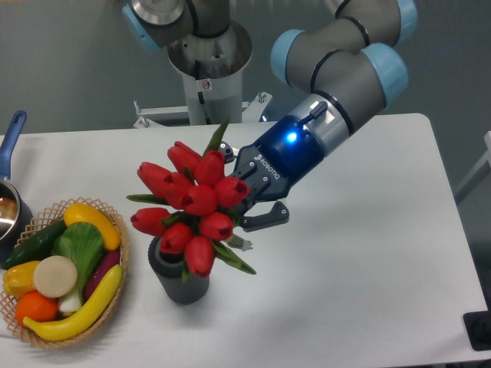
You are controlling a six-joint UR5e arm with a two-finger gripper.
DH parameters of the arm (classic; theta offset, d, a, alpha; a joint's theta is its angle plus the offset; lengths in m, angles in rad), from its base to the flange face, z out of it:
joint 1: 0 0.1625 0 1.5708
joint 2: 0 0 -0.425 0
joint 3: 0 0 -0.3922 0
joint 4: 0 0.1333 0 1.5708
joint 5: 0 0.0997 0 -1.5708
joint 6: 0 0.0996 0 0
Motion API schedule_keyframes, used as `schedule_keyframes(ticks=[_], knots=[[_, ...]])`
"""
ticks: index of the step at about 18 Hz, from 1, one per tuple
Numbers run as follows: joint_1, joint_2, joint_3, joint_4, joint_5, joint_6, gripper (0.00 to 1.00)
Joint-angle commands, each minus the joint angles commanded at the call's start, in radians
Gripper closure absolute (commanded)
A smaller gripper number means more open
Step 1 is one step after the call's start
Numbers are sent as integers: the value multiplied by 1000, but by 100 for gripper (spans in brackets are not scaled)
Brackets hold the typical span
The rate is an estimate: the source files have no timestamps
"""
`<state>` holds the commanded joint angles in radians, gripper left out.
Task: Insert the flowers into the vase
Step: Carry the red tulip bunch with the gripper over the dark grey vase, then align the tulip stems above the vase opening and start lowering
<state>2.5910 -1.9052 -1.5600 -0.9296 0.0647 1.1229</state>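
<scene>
The flowers (196,201), a bunch of red tulips with green leaves, are held by my gripper above the vase (184,280), a small dark grey ribbed cup at the front middle of the table. The bunch leans slightly right. My gripper (238,202) is just right of and behind the buds, above the vase's rim. One dark finger (265,218) shows below the buds. The other finger is hidden behind the tulips. The jaws are closed on the stems behind the buds.
A wicker basket (115,230) of vegetables and fruit stands at the front left, close to the vase. A blue-handled pot (11,138) sits at the far left edge. The robot base (209,69) is at the back. The white table (368,291) stretches to the right.
</scene>
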Motion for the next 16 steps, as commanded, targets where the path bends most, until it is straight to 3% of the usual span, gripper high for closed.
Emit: schedule_keyframes(ticks=[4,16], knots=[[0,34,-100,2,-57,6,73],[-45,23,-126,5,-134,23,73]])
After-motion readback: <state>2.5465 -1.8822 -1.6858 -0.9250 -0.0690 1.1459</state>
